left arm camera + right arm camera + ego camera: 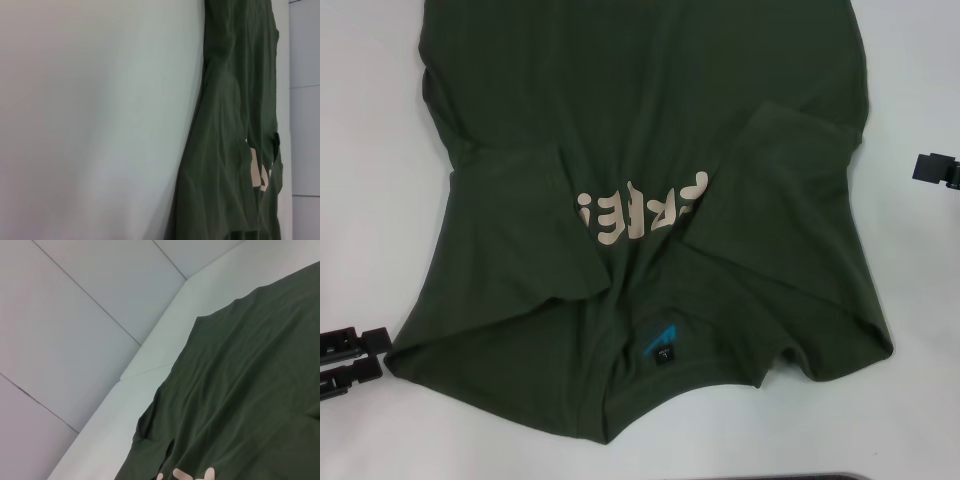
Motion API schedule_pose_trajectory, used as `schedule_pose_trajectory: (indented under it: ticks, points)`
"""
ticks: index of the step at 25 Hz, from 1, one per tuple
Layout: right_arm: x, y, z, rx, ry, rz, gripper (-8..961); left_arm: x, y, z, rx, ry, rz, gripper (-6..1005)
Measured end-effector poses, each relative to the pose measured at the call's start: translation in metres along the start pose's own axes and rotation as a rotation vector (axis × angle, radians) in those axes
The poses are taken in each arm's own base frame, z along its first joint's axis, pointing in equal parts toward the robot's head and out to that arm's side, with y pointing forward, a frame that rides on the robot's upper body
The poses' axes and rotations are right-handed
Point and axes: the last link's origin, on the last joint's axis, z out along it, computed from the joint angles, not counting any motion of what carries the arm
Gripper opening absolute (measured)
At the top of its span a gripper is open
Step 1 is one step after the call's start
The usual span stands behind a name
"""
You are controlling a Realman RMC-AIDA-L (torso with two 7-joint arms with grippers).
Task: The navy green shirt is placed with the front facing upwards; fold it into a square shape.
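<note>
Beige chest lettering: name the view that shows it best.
The head view. There the lettering lies on the navy green shirt, partly overlapped by the folded-in sleeves. The left wrist view catches only an edge-on sliver; the right wrist view only letter tips at its border.

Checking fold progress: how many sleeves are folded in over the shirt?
2. One sleeve lies folded in on the robot's left of the lettering, the other sleeve on its right, partly covering it.

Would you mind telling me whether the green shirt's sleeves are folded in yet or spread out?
Folded in. On the navy green shirt, both sleeves lie over the chest, partly covering the beige lettering.
</note>
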Motion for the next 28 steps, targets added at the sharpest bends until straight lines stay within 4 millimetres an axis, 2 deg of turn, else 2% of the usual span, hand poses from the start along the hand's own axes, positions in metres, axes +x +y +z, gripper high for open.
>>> schedule_pose_trajectory:
  ticks: [17,24,28]
  points:
    - [0.006,0.001,0.006,-0.025,0.006,0.035,777,0.002,0.002,-0.002,-0.016,0.023,0.003,621]
    - [0.004,0.003,0.023,-0.042,0.061,0.029,777,-0.006,-0.004,-0.009,-0.013,0.04,-0.004,632]
    - [-0.006,0.006,0.047,-0.069,0.112,0.007,777,-0.02,-0.014,-0.021,-0.004,0.069,-0.037,638]
